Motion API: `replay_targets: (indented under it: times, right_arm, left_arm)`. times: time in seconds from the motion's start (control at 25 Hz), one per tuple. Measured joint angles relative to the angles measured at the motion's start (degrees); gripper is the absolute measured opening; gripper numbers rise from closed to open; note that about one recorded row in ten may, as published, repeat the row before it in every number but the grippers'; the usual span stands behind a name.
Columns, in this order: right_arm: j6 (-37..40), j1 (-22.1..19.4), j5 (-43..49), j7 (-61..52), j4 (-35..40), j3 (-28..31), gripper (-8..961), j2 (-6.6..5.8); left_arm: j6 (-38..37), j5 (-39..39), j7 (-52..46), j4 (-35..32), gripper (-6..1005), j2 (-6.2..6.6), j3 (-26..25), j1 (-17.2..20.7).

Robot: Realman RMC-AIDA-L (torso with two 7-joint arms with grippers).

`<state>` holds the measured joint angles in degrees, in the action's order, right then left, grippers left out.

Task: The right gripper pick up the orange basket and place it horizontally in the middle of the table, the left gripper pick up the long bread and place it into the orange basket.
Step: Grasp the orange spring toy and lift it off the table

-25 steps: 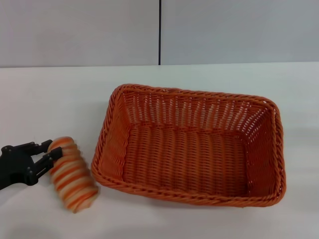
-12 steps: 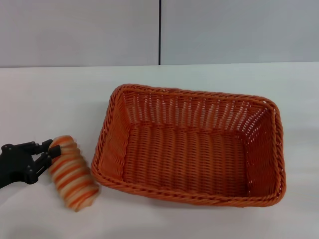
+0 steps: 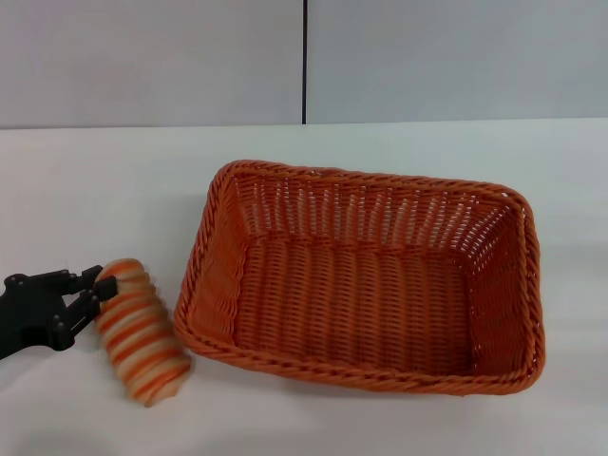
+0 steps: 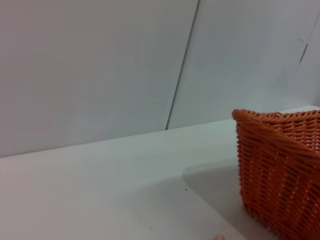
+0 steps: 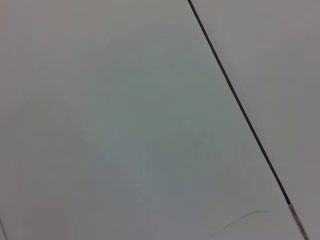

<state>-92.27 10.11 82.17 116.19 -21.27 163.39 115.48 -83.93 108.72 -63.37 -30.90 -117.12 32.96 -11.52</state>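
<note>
The long bread (image 3: 141,332), a tan and orange striped loaf, lies slantwise on the white table (image 3: 95,190) just left of the orange basket (image 3: 370,178). The basket stands upright near the middle of the table with nothing in it, its long side running left to right. My left gripper (image 3: 93,290) is low at the far left. It is closed on the loaf, and its two fingertips rest against the far end of the bread. One corner of the basket (image 4: 280,170) shows in the left wrist view. The right gripper is out of view.
A grey wall with a dark vertical seam (image 3: 305,62) runs behind the table. The right wrist view shows only that wall and the seam (image 5: 235,100).
My left gripper has closed a little more on the bread. The loaf has hardly moved. The basket has not moved.
</note>
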Motion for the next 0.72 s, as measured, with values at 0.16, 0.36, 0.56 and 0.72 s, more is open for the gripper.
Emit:
replay_targets:
  times: [0.16, 0.36, 0.56, 0.72]
  right_arm:
    - [0.0, 0.0, 0.0, 0.0, 0.0, 0.0, 473, 0.00]
    - [0.2, 0.2, 0.0, 0.0, 0.0, 0.0, 473, 0.00]
    - [0.7, 0.2, 0.0, 0.0, 0.0, 0.0, 473, 0.07]
    - [0.7, 0.3, 0.0, 0.1, 0.0, 0.0, 473, 0.09]
  left_arm:
    - [0.0, 0.0, 0.0, 0.0, 182, -0.02, 0.0, 0.0]
    - [0.0, 0.0, 0.0, 0.0, 180, -0.03, 0.0, 0.0]
    - [0.1, 0.0, 0.0, -0.1, 181, -0.03, 0.0, 0.0]
    - [0.1, 0.0, 0.0, -0.1, 181, -0.03, 0.0, 0.0]
